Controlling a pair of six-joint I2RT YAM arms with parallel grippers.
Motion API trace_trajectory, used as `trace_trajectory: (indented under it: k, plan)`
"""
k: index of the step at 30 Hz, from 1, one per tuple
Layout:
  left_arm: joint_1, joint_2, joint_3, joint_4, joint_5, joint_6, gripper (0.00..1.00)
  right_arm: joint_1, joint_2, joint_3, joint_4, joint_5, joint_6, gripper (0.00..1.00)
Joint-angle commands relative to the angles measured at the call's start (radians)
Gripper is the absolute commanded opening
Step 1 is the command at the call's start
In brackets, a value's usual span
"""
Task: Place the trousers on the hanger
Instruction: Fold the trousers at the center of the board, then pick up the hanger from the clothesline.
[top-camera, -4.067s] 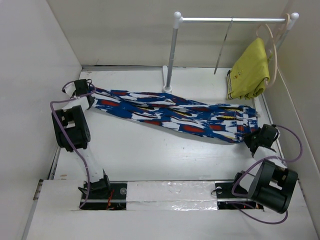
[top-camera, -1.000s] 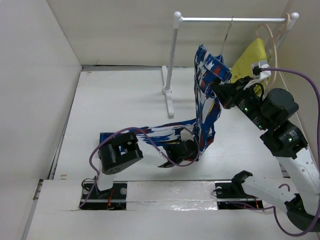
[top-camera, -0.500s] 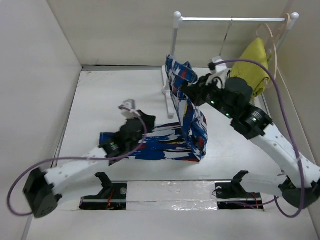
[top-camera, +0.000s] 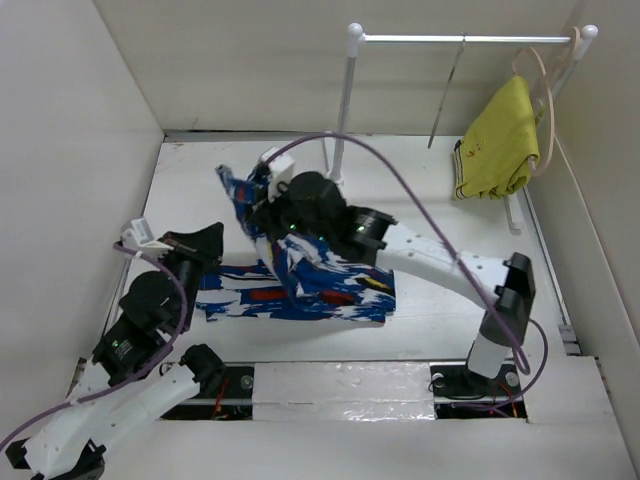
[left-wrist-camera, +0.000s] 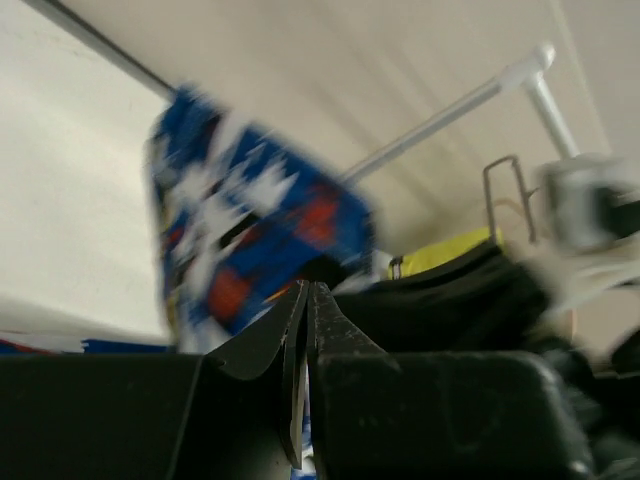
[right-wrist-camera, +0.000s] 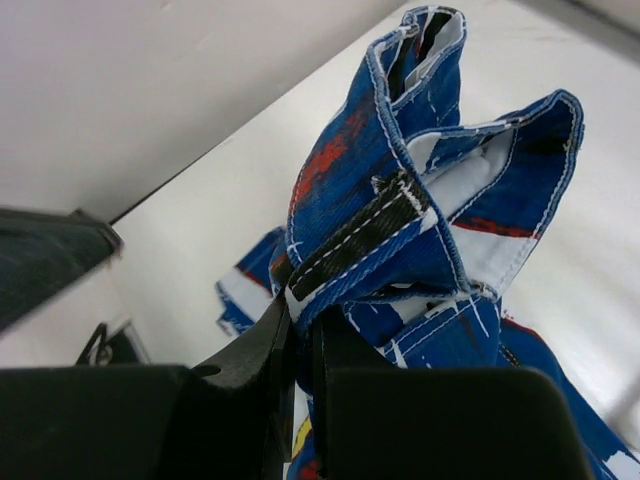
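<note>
On the white table (top-camera: 450, 205), left of centre, lie the trousers (top-camera: 340, 300): soft fabric in a bold blue-and-white print with red, yellow and black dashes. Most of the garment is folded flat in a band parallel to the near edge. One end is gathered into a bunch and raised above the band toward the far left. In the right wrist view this bunch shows blue hems with white stitching, a pale lining and a black loop sewn across a fold.

The right gripper (right-wrist-camera: 300, 320) has its fingers drawn narrow, pinching the raised bunch just below the black loop. Its arm reaches from the near right across the table and over the flat band. The left gripper (left-wrist-camera: 308, 295) hovers near the left end of the band with its fingers pressed together; whether any cloth lies between them cannot be told. The left wrist view is blurred.

Well apart, at the far right, the hanger (top-camera: 447, 92) hangs as a thin grey rod from the rail (top-camera: 460, 40) of a white rack. Beside it on the same rail hang a yellow garment (top-camera: 498, 140) and a beige hanger (top-camera: 546, 85).
</note>
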Motion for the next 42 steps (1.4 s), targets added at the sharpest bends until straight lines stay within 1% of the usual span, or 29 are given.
trace_trajectory:
  k: [1, 2, 4, 5, 6, 7, 8, 10, 13, 14, 16, 17, 19, 20, 21, 23, 24, 25, 27, 28, 29, 31, 32, 35, 36, 39, 40, 41, 42]
  plan:
    - [0.001, -0.065, 0.071, -0.081, -0.093, 0.034, 0.0, 0.091, 0.112, 0.07, 0.153, -0.018, -0.013, 0.0]
    - [0.001, -0.083, 0.077, -0.092, -0.102, 0.029, 0.01, 0.107, 0.143, 0.074, 0.153, -0.024, -0.008, 0.0]
    - [0.001, -0.097, 0.076, -0.132, -0.124, 0.003, 0.03, 0.142, 0.218, 0.061, 0.173, -0.046, 0.008, 0.13]
    - [0.001, -0.108, 0.064, -0.141, -0.139, -0.006, 0.06, 0.142, 0.237, 0.036, 0.183, -0.072, 0.025, 0.31]
    - [0.001, -0.112, 0.057, -0.152, -0.142, -0.012, 0.08, 0.153, 0.25, 0.025, 0.197, -0.072, 0.038, 0.42]
    - [0.001, -0.115, 0.053, -0.156, -0.145, -0.026, 0.11, 0.153, 0.258, 0.015, 0.208, -0.11, 0.044, 0.5]
    - [0.001, -0.12, 0.044, -0.166, -0.15, -0.043, 0.13, 0.153, 0.258, -0.005, 0.214, -0.144, 0.051, 0.6]
    - [0.001, -0.123, 0.039, -0.172, -0.156, -0.057, 0.14, 0.153, 0.232, -0.031, 0.217, -0.147, 0.05, 0.67]
    - [0.001, -0.131, 0.019, -0.138, -0.165, -0.063, 0.15, 0.144, 0.134, -0.111, 0.216, -0.11, 0.024, 0.68]
    - [0.001, -0.122, 0.002, -0.117, -0.153, -0.051, 0.16, 0.128, 0.102, -0.142, 0.238, -0.095, 0.015, 0.67]
    - [0.001, -0.099, -0.013, -0.077, -0.135, -0.047, 0.16, 0.105, -0.004, -0.252, 0.274, -0.086, 0.015, 0.56]
    - [0.001, -0.061, -0.039, -0.062, -0.098, -0.047, 0.16, 0.073, -0.042, -0.293, 0.283, -0.084, 0.019, 0.36]
    - [0.001, -0.013, -0.076, 0.009, -0.047, -0.057, 0.16, 0.036, -0.154, -0.375, 0.308, -0.084, 0.022, 0.12]
    - [0.001, 0.042, -0.113, 0.043, 0.009, -0.054, 0.16, 0.0, -0.189, -0.446, 0.308, -0.063, 0.024, 0.04]
    - [0.001, 0.072, -0.133, 0.113, 0.037, -0.046, 0.16, -0.019, -0.223, -0.477, 0.294, -0.044, 0.024, 0.0]
    - [0.001, 0.171, -0.183, 0.19, 0.114, -0.044, 0.14, -0.054, -0.337, -0.539, 0.277, 0.006, 0.01, 0.0]
    - [0.001, 0.2, -0.2, 0.278, 0.141, -0.019, 0.13, -0.088, -0.381, -0.548, 0.262, 0.029, -0.002, 0.0]
    - [0.001, 0.234, -0.216, 0.326, 0.171, -0.015, 0.08, -0.105, -0.47, -0.548, 0.246, 0.052, -0.036, 0.0]
    - [-0.012, 0.337, -0.236, 0.429, 0.244, -0.009, 0.0, -0.16, -0.55, -0.498, 0.169, 0.156, -0.076, 0.0]
    - [-0.023, 0.372, -0.236, 0.458, 0.26, 0.015, 0.0, -0.181, -0.582, -0.473, 0.145, 0.193, -0.094, 0.0]
    - [-0.041, 0.438, -0.222, 0.475, 0.249, 0.026, 0.0, -0.206, -0.631, -0.449, 0.125, 0.272, -0.137, 0.0]
    - [-0.112, 0.489, -0.207, 0.518, 0.215, 0.052, 0.0, -0.285, -0.659, -0.374, 0.073, 0.356, -0.177, 0.0]
    - [-0.138, 0.533, -0.194, 0.537, 0.174, 0.084, 0.0, -0.312, -0.664, -0.346, 0.052, 0.44, -0.204, 0.0]
    - [-0.231, 0.605, -0.174, 0.612, 0.107, 0.161, 0.0, -0.421, -0.65, -0.257, -0.005, 0.578, -0.27, 0.39]
    - [-0.247, 0.621, -0.171, 0.63, 0.094, 0.176, 0.0, -0.451, -0.63, -0.24, -0.022, 0.595, -0.275, 0.6]
    - [-0.268, 0.664, -0.189, 0.701, 0.082, 0.209, 0.0, -0.591, -0.586, -0.202, -0.016, 0.565, -0.289, 0.8]
    - [-0.268, 0.672, -0.209, 0.725, 0.097, 0.227, 0.03, -0.655, -0.535, -0.156, -0.03, 0.512, -0.277, 0.82]
    - [-0.268, 0.675, -0.217, 0.75, 0.1, 0.227, 0.08, -0.656, -0.505, -0.125, -0.053, 0.482, -0.266, 0.82]
    - [-0.268, 0.678, -0.222, 0.776, 0.102, 0.254, 0.11, -0.698, -0.477, -0.098, -0.085, 0.452, -0.257, 0.81]
